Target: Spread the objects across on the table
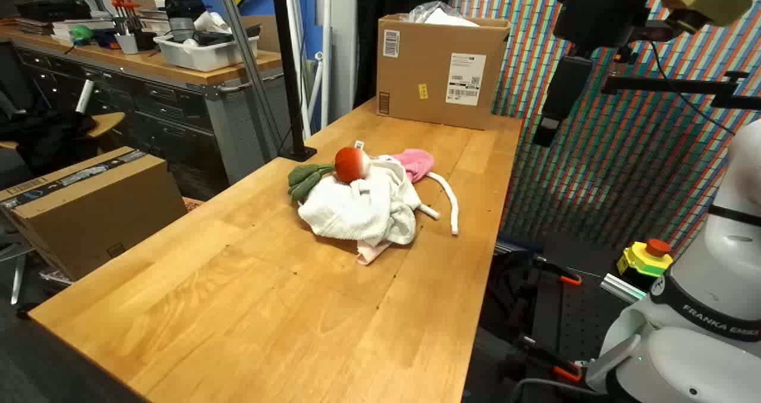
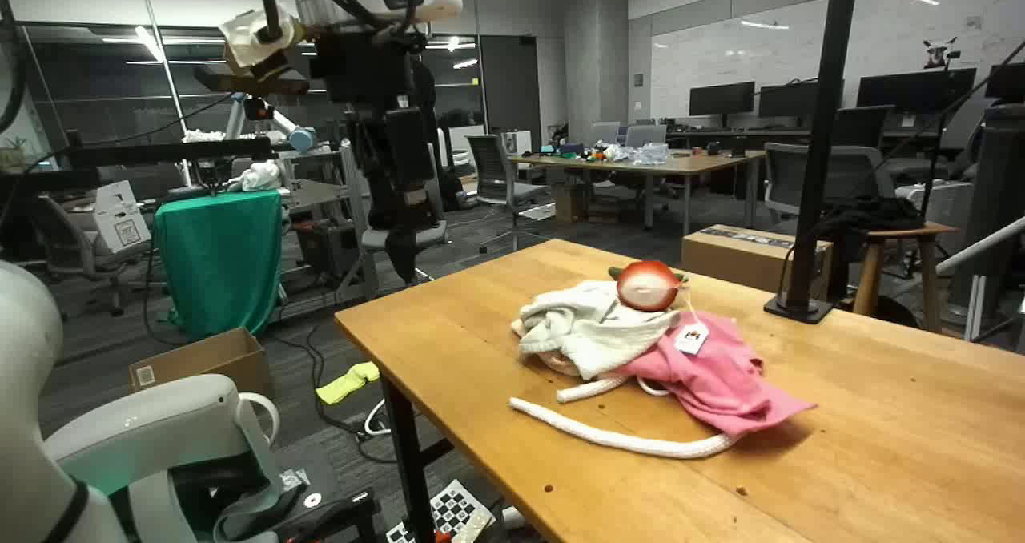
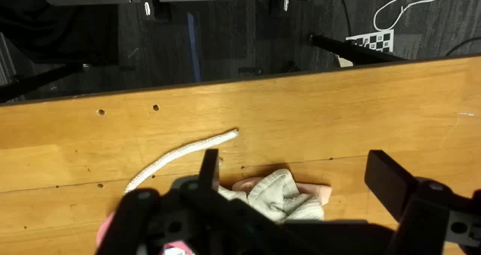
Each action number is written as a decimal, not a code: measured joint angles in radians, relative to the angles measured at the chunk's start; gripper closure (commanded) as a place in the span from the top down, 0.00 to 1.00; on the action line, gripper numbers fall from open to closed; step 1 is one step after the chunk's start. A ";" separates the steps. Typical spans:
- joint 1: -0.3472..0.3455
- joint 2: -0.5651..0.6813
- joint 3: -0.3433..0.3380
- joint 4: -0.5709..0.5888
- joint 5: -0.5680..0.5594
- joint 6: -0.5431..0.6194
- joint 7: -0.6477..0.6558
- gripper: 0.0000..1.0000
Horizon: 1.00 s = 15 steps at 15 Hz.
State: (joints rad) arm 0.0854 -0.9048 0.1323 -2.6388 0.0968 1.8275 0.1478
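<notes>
Well, the box (image 1: 431,64) on the table (image 1: 333,299) holds plastic (image 1: 429,10) (clear).

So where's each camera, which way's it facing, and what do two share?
An exterior view: raised near one end of the table, looking along it towards a cardboard box; arm and gripper at picture right.
An exterior view: likely near the opposite end, facing towards a far desk; arm and gripper at picture left.
Wrist view: by the gripper, looking down at table edge and floor; its fingers stand apart.
Both exterior views share the red round item, off-white cloth and pink cloth.
</notes>
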 measured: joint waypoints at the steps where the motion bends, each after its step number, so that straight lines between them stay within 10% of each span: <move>1: 0.000 -0.001 0.000 0.002 0.000 0.000 0.000 1.00; 15: 0.000 0.104 0.047 0.055 -0.012 0.091 0.000 1.00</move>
State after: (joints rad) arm 0.0853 -0.8010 0.1794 -2.5841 0.0852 1.9187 0.1479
